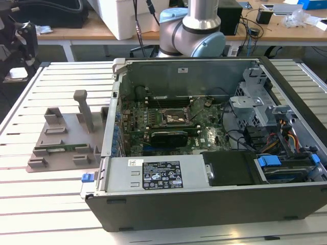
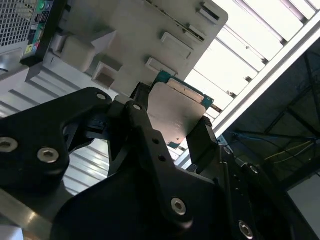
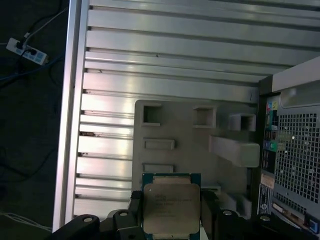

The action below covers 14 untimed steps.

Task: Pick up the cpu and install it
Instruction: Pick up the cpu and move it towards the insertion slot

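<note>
The cpu [image 2: 177,112] [image 3: 171,205] is a flat square chip with a pale silver-grey top and a green edge. My gripper [image 2: 172,125] [image 3: 171,216] is shut on it, one black finger [image 2: 141,117] against each side. In both wrist views the chip hangs well above the grey moulded tray [image 3: 185,132] [image 2: 125,30], which lies on the slatted table beside the case. In the exterior view the tray [image 1: 59,145] sits at the left. The open computer case [image 1: 204,209] shows the motherboard with its square socket [image 1: 176,118] near the middle.
A black expansion card [image 1: 166,137] lies just in front of the socket, and a power supply [image 1: 158,173] runs along the case's near wall. The case's perforated back panel [image 3: 295,150] stands beside the tray. A power strip [image 3: 26,50] lies on the floor off the table [image 1: 51,204].
</note>
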Each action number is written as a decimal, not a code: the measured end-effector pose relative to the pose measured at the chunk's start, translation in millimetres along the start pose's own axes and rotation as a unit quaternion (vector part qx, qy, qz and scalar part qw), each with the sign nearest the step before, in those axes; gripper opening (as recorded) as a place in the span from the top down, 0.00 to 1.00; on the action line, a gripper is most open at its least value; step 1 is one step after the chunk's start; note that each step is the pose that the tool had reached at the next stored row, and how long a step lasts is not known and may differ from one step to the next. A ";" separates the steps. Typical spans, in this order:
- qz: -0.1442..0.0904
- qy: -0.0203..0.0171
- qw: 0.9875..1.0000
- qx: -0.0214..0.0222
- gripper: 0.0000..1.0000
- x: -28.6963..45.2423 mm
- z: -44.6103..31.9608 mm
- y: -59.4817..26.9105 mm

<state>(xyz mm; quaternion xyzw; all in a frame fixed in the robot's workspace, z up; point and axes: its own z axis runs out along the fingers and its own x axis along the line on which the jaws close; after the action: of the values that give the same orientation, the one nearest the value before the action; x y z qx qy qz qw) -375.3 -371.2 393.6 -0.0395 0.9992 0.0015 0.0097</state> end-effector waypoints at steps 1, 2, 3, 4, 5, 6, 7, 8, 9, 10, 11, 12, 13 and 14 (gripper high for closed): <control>0.000 0.002 1.000 -0.002 0.45 -6.8 0.2 -0.5; 0.000 0.004 1.000 -0.004 0.45 -13.8 0.3 -1.0; 0.000 0.007 1.000 -0.006 0.45 -21.3 0.5 -1.7; 0.000 0.008 1.000 -0.007 0.45 -25.9 0.6 -2.1; 0.000 0.009 1.000 -0.007 0.45 -27.1 0.7 -2.1; 0.000 0.009 1.000 -0.007 0.45 -27.1 0.6 -2.1; 0.000 0.009 1.000 -0.007 0.45 -27.1 0.6 -2.1; 0.000 0.009 1.000 -0.007 0.45 -28.1 0.6 -2.2; 0.000 0.009 1.000 -0.007 0.45 -30.9 0.6 -2.4; 0.000 0.009 1.000 -0.007 0.45 -40.3 0.9 -3.1; 0.000 0.009 1.000 -0.007 0.45 -52.9 1.1 -4.2; 0.000 0.009 1.000 -0.007 0.45 -62.1 1.4 -4.9; 0.000 0.009 1.000 -0.007 0.45 -68.6 1.5 -5.3; 0.000 0.009 1.000 -0.007 0.45 -73.2 1.6 -5.8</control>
<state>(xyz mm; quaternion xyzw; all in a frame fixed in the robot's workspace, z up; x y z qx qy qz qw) -301.9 -371.1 393.4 -0.0394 0.9992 0.0080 0.0005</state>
